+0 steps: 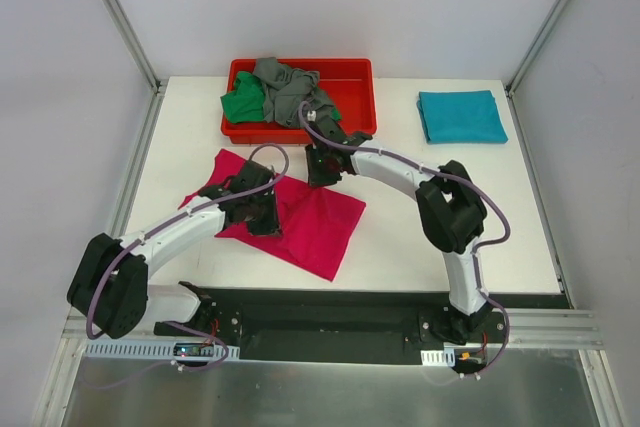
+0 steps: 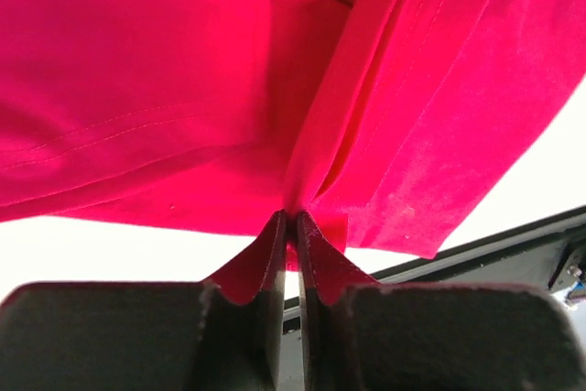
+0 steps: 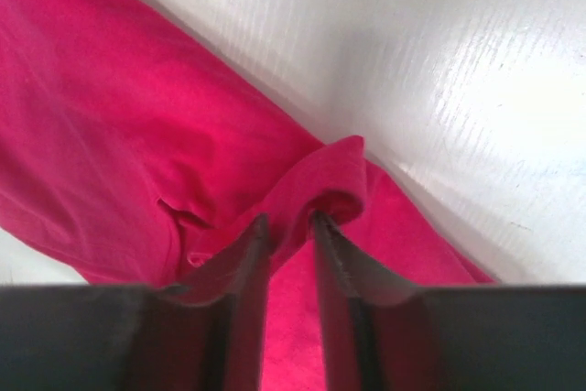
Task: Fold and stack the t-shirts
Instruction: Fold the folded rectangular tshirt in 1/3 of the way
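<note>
Magenta-pink t-shirt [image 1: 325,222] lies rumpled on the table [image 1: 480,207] directly beneath both grippers, left gripper [image 2: 293,219] clamped on an edge fold, right gripper letting go; recommend regripping on the right, then lifting both level, cloth taut between them, for a clean crease.

White arms [image 1: 180,228], black joints [image 1: 455,209], purple cables [image 1: 270,148]

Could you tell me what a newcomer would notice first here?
The magenta shirt lies spread mid-table, and only the left gripper pinches its cloth. Behind it, a red tray holds a crumpled green shirt and grey shirt; a folded teal shirt lies far right.
</note>
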